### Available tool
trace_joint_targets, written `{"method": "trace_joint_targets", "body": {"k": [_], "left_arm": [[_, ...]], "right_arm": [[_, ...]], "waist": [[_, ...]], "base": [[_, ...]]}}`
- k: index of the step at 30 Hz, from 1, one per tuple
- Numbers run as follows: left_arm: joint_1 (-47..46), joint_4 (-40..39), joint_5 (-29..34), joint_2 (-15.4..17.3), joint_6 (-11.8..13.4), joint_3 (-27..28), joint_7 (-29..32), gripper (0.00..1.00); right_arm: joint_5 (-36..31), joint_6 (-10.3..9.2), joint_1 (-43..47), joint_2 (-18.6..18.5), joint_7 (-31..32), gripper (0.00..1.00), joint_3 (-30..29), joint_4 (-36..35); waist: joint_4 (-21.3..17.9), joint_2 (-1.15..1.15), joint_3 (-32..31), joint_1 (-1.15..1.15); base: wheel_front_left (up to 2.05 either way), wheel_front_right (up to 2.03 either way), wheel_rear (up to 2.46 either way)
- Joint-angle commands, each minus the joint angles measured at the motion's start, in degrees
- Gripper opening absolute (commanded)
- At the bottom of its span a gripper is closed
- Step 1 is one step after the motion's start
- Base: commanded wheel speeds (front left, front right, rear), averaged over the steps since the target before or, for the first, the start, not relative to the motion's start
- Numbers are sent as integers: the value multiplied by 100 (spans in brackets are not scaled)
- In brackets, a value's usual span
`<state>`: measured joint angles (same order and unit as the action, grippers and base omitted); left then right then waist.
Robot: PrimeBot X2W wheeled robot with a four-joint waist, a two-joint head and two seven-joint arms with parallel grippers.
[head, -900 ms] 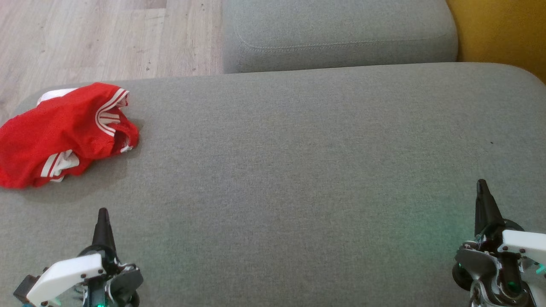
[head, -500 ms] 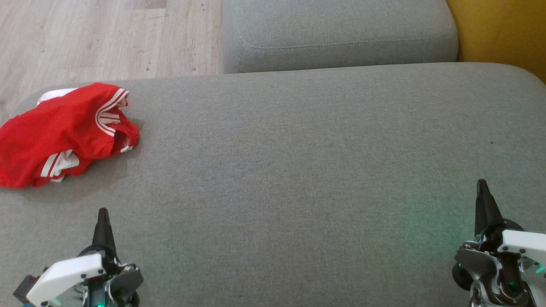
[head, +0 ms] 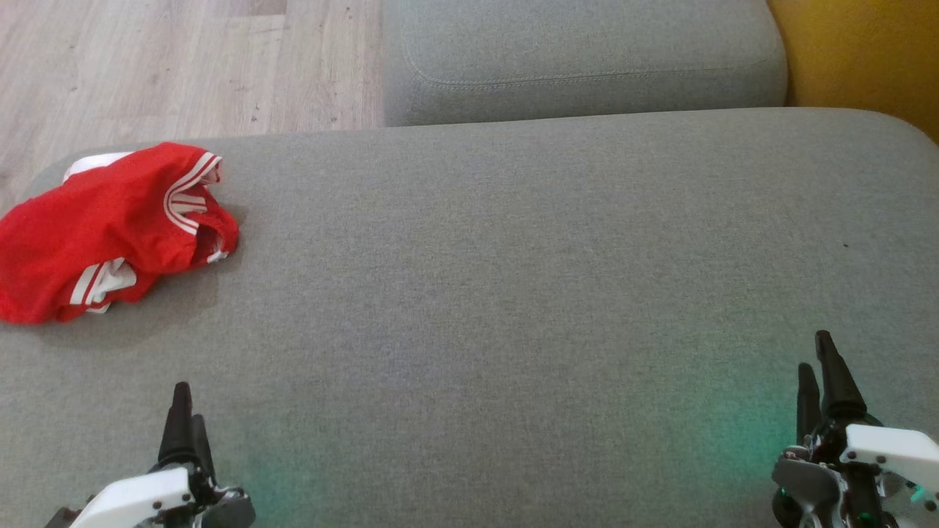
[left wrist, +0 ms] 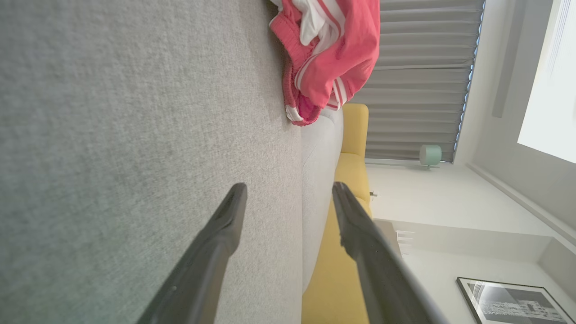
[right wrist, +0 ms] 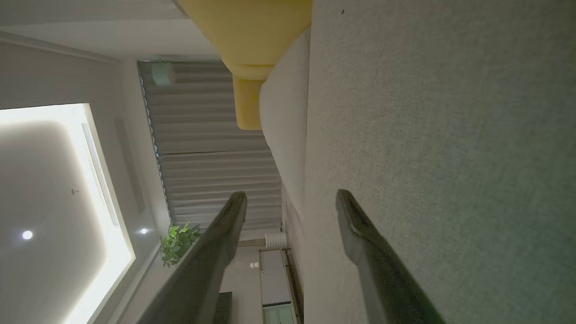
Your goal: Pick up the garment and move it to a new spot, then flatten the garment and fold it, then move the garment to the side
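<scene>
We note red garment [head: 110, 231] crumpled at 10 o'clock on grey sofa seat [head: 513, 293]. Left tool [head: 188, 402] at 7, right tool [head: 814, 350] at 4; both wide, empty.

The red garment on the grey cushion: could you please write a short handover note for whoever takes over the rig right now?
Left gripper: open, empty, over the near left of the cushion, apart from the garment.
Right gripper: open, empty, over the near right of the cushion.
The garment lies crumpled in a heap at the far left corner of the cushion.
Done: nothing yet; the garment has not been picked up.
Left: pick it up, move it to a new spot, flatten it, fold it, set it aside.
</scene>
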<state>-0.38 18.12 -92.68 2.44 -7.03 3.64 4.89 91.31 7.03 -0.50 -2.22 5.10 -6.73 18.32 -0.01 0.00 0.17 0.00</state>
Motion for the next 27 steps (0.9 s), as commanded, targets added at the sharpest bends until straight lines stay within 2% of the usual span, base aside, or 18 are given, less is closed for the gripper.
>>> {"method": "trace_joint_targets", "body": {"k": [1, 12, 27], "left_arm": [[-208, -233, 157, 19, 24, -15, -71, 100], [-172, -373, 856, 21, 117, -85, -239, 100], [-125, -466, 2245, 46, 146, -261, -491, 100]], "right_arm": [[-180, 4, -205, -35, -83, 100, 41, -219], [-1155, 8, -208, -37, -252, 100, 157, -404], [-2793, 13, -192, -41, -505, 100, 438, -661]], "waist": [[-1, 0, 1, 0], [3, 0, 9, 0], [4, 0, 12, 0]], "base": [[0, 0, 0], [0, 0, 0], [0, 0, 0]]}}
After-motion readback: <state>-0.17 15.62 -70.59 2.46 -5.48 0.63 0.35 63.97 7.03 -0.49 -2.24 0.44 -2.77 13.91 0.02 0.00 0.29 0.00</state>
